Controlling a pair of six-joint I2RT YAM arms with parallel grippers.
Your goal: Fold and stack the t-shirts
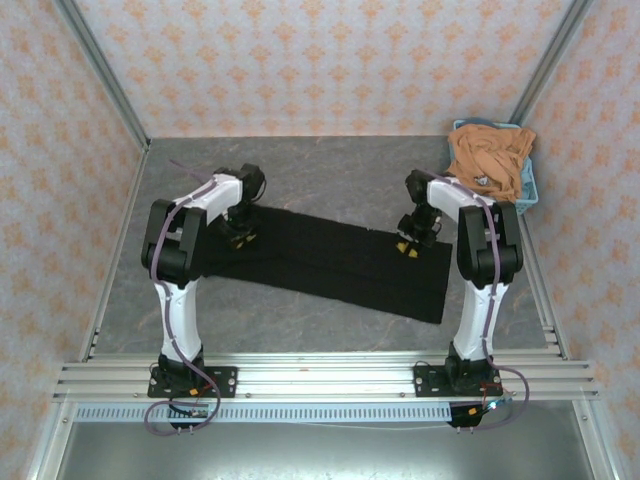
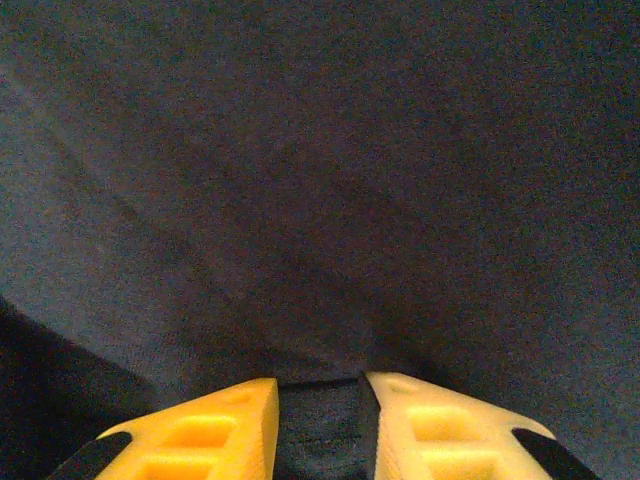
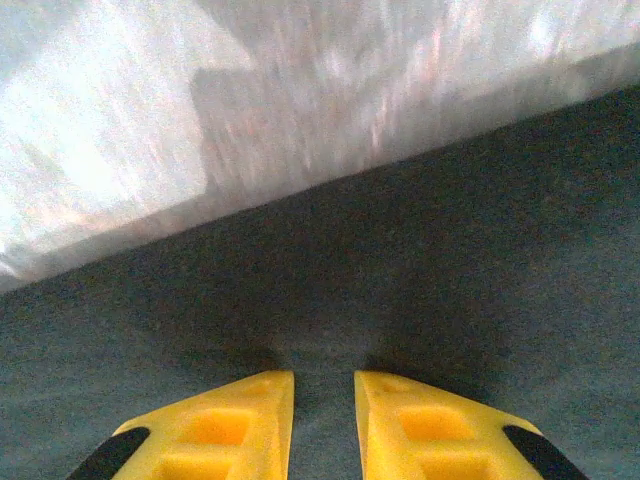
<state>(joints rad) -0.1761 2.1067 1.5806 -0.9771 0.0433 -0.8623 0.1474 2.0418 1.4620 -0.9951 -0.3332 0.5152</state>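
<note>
Mid-fold: the left tool (image 1: 240,236) and right tool (image 1: 408,248) each sat part open at the far edge of the black t-shirt (image 1: 320,265), spread across the desk (image 1: 330,180). The orange-tan t-shirt (image 1: 488,160) lay in the far-right basket (image 1: 530,192). The next move likely called for carrying that edge nearward, evenly.

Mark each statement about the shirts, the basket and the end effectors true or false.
1. The black t-shirt lies spread as a long strip on the table. True.
2. The orange-tan t-shirt is stacked on the black one. False: it lies crumpled in the light blue basket at the far right corner.
3. The left end effector and right end effector are down on the black t-shirt, one near each end. True.
4. The left end effector pinches orange-tan cloth. False: its fingers are part open on black cloth.
</note>
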